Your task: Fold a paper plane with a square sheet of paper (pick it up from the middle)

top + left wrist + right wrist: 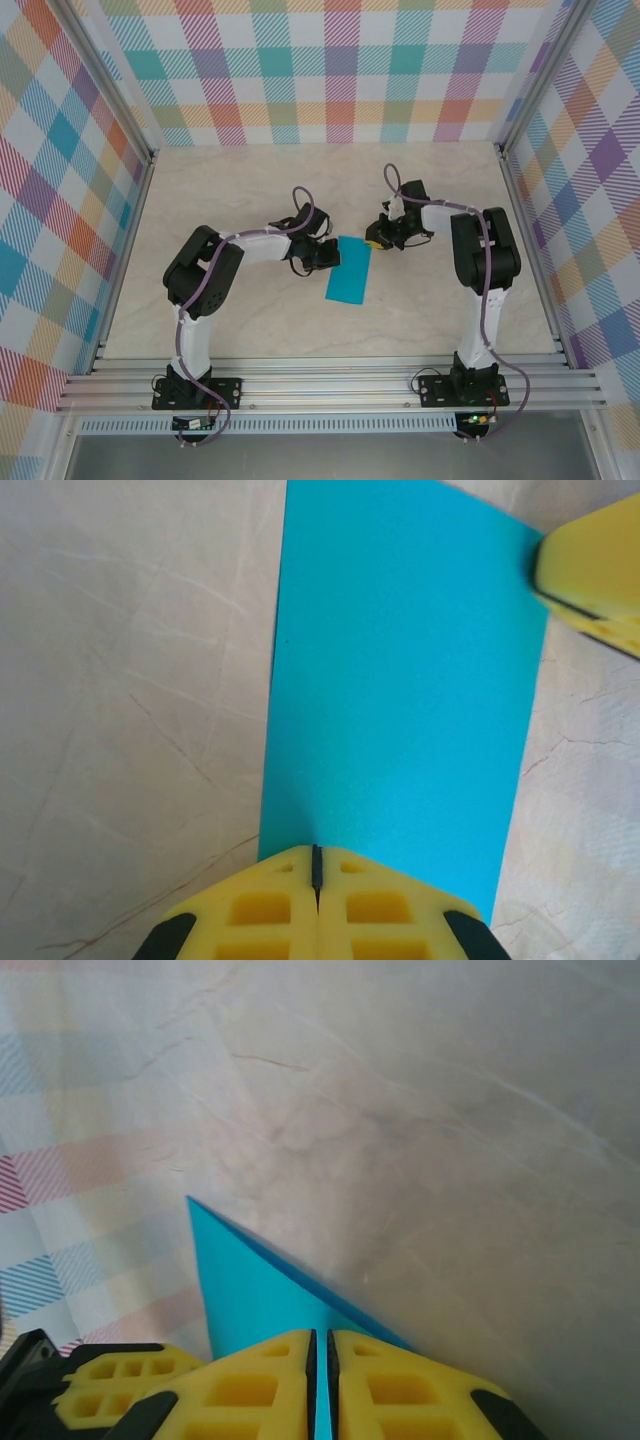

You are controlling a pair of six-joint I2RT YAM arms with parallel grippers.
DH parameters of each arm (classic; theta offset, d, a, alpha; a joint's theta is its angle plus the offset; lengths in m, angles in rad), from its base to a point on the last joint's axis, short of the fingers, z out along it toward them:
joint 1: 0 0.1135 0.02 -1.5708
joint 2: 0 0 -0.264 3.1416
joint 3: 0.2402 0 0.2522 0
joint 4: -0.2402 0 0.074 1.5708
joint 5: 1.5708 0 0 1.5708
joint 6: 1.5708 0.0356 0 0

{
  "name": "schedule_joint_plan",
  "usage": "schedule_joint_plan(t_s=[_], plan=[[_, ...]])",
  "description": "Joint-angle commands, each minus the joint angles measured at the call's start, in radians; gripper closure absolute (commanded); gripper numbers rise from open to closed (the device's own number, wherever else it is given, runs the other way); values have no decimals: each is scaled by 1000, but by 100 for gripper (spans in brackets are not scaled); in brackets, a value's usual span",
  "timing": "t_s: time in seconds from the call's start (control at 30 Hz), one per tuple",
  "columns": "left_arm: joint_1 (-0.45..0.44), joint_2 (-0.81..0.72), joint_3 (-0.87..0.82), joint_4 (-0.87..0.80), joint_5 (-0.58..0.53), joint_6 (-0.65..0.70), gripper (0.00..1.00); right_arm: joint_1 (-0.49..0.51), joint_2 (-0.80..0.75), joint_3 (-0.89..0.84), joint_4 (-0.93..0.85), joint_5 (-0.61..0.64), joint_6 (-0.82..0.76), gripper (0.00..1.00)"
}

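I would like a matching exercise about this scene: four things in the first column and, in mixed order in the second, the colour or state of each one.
Column one
1. left gripper
2. right gripper
3. paper
4. walls

Column two
a. checked in many colours
b. part open, with teal paper between its fingers
c. teal, a narrow rectangle on the table
d. shut, tips at the paper's long edge

Pairs: 1-d, 2-b, 3-c, 4-a

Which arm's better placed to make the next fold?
Right, probably. The right fingers are part open on the paper near a corner, teal showing between them. The left fingers are shut at another edge with no teal between them, so better for pinning.
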Motion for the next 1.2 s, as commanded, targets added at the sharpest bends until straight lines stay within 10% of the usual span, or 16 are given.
schedule_joint_plan(t_s=[0.0, 0.4, 0.6, 1.17], plan=[[-14, 16, -57, -58, 34, -36, 100, -1, 33, 21, -47, 10, -31, 86], [-41, -113, -141, 87, 64, -198, 99, -2, -160, 28, -187, 89, -79, 72], [-37, -248, -189, 46, -46, -210, 78, 16, -360, -205, -106, 119, 11, 58], [31, -257, -245, 161, 65, -286, 58, 148, -475, -395, -17, 140, 141, 54]])
